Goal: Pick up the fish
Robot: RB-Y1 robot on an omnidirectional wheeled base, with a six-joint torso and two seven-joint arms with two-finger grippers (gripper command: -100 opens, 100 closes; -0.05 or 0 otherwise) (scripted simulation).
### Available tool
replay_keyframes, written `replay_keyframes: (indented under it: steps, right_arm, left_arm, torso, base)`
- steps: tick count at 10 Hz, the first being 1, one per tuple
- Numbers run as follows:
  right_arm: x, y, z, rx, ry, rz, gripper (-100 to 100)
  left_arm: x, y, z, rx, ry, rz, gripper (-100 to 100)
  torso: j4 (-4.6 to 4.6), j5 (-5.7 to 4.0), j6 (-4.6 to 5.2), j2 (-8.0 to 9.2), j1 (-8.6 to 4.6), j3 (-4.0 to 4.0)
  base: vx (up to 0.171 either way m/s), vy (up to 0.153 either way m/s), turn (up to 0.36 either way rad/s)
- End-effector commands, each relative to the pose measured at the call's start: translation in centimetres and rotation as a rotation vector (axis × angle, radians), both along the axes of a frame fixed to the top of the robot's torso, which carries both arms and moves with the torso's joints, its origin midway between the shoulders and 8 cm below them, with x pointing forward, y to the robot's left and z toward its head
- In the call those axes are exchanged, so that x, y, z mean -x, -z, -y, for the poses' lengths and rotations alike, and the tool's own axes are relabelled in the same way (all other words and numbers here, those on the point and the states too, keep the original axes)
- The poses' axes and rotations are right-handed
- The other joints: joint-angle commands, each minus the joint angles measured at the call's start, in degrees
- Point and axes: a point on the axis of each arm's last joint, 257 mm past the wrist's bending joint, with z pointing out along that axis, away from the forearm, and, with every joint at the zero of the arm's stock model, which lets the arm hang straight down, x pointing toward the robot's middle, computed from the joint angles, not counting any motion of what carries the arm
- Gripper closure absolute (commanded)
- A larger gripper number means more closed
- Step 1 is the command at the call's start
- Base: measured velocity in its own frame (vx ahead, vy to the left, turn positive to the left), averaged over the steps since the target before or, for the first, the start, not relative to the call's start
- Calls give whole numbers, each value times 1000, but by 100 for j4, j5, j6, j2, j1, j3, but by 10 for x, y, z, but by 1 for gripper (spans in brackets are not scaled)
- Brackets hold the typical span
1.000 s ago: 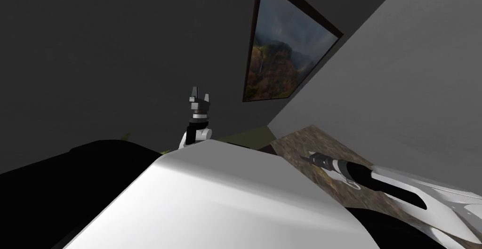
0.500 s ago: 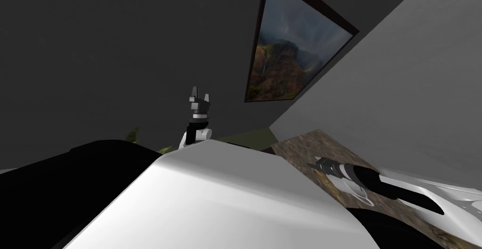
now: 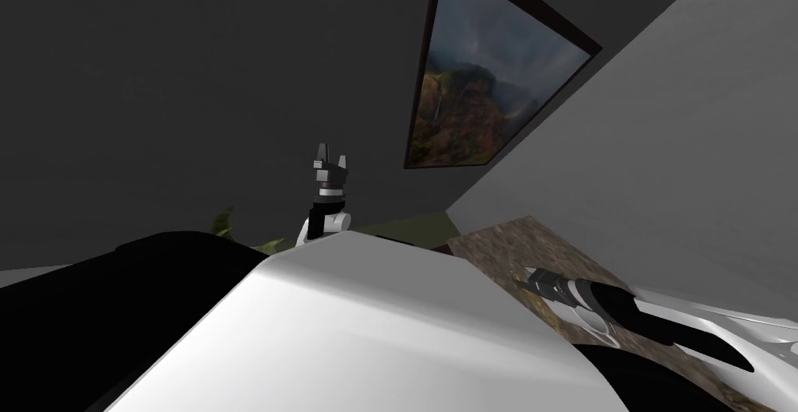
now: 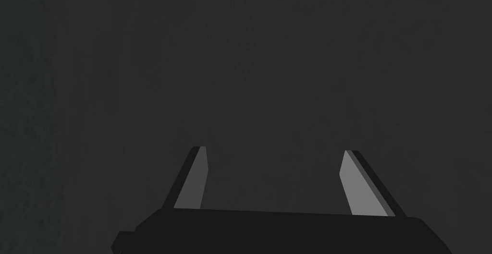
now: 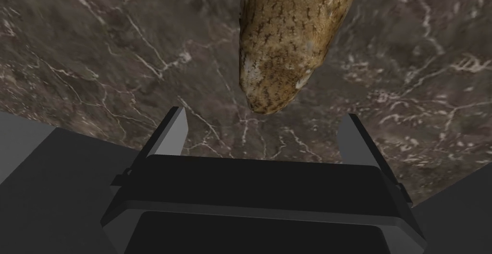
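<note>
The fish (image 5: 283, 40) is a long brown speckled body with pale patches, lying on a dark veined marble top (image 5: 96, 49). My right gripper (image 5: 264, 132) is open and hangs over that top, the fish's rounded end just beyond its fingertips and in line with the gap between them. Nothing is held. In the head view the right gripper (image 3: 527, 278) reaches out over the marble top (image 3: 506, 248) at the right. My left gripper (image 3: 330, 153) is raised at the middle, and in its own wrist view the left gripper (image 4: 276, 181) stands open and empty.
A grey wall (image 3: 670, 158) rises right behind the marble top. A framed landscape picture (image 3: 475, 96) hangs on the dark wall ahead. Green leaves (image 3: 226, 222) show low at the left. The marble top's edge (image 5: 62, 131) lies close by my right gripper.
My right arm has drawn back and lower toward the right over the marble top. The head view has shifted slightly, bringing the leaves into sight. The left arm has not moved.
</note>
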Motion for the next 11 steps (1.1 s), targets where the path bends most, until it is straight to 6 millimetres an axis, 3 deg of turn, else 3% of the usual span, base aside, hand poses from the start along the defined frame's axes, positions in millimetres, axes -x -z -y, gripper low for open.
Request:
replay_keyframes:
  steps: [1, 2, 3, 4, 5, 6, 7, 11]
  right_arm:
    - [4, 3, 2, 2, 1, -11, -100]
    - [5, 3, 2, 6, -10, -17, -100]
    - [37, 13, 1, 1, 0, -74, -100]
    - [49, 17, 0, -4, 7, -94, -100]
    - [39, 15, -1, -1, 6, -75, -100]
    - [41, 15, -1, -1, 5, -79, 0]
    - [54, 19, 7, -2, 59, -78, -100]
    - [75, 27, 17, -4, 138, -79, -100]
  left_arm:
    - [0, 0, 0, 0, 0, 0, 0]
    - [0, 0, 0, 0, 0, 0, 0]
    - [0, 0, 0, 0, 0, 0, 0]
    - [0, 0, 0, 0, 0, 0, 0]
    - [0, 0, 0, 0, 0, 0, 0]
    - [0, 0, 0, 0, 0, 0, 0]
    - [0, 0, 0, 0, 0, 0, 0]
    - [0, 0, 0, 0, 0, 0, 0]
  torso:
    - [0, 0, 0, 0, 0, 0]
    - [0, 2, 1, -2, 8, -1]
    - [-1, 5, 0, -4, 19, -2]
    - [1, 1, 1, 8, 1, 4]
    - [4, -3, 3, 18, -17, 11]
    - [3, -1, 0, 10, -1, 7]
    - [1, 4, 0, 1, 15, 1]
    - [7, 8, -7, 30, 27, 17]
  base:
    - [-6, -33, -7]
    - [-1, -5, -13]
    - [-42, -70, 24]
    - [-66, -117, 2]
    - [-29, -52, -2]
    - [-5, -9, 1]
    - [-76, -11, 335]
    - [-90, 0, 260]
